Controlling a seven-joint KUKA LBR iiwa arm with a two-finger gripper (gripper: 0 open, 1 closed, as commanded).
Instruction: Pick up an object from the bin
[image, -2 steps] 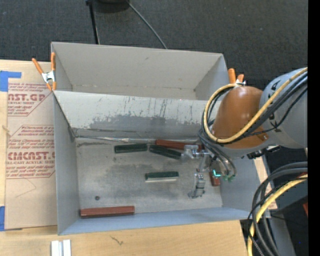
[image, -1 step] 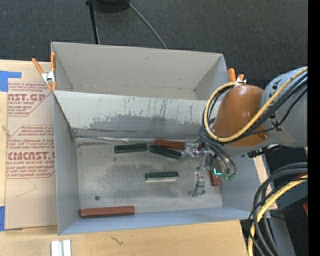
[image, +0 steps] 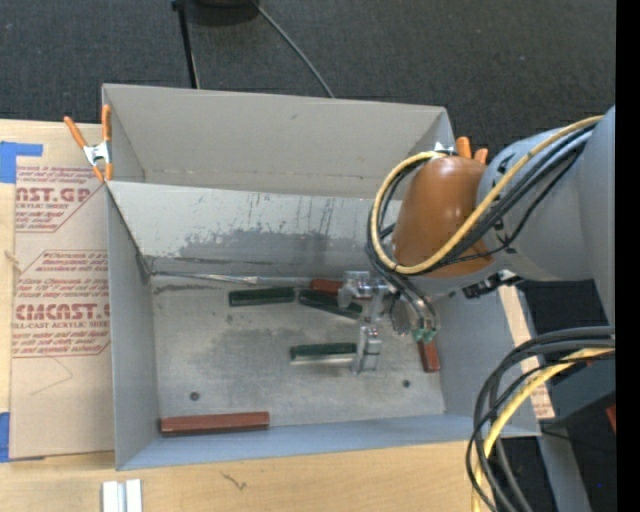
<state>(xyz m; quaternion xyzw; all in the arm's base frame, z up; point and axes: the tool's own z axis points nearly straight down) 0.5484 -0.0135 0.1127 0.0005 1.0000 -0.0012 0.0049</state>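
1. Camera view: the grey metal bin (image: 270, 140) has smooth sloping walls and a scuffed, dull, flat floor.
2. The gripper (image: 367, 358), a slim piece of shiny metal, hangs below a rounded, glossy orange cover (image: 440, 205) looped with yellow cables (image: 385, 200).
3. The gripper is at the right end of a short dark green stick (image: 320, 352), thin and straight, lying flat near the middle of the floor. I cannot tell whether the gripper is released or clenched.
4. A second green stick (image: 262, 296) of the same shape lies farther back and to the left, apart from the first.
5. A small reddish piece (image: 322, 287) lies just right of the second green stick.
6. A long, flat red-brown bar (image: 214, 423) lies along the near wall.
7. Another short red piece (image: 429, 355) lies tilted, right of the gripper.
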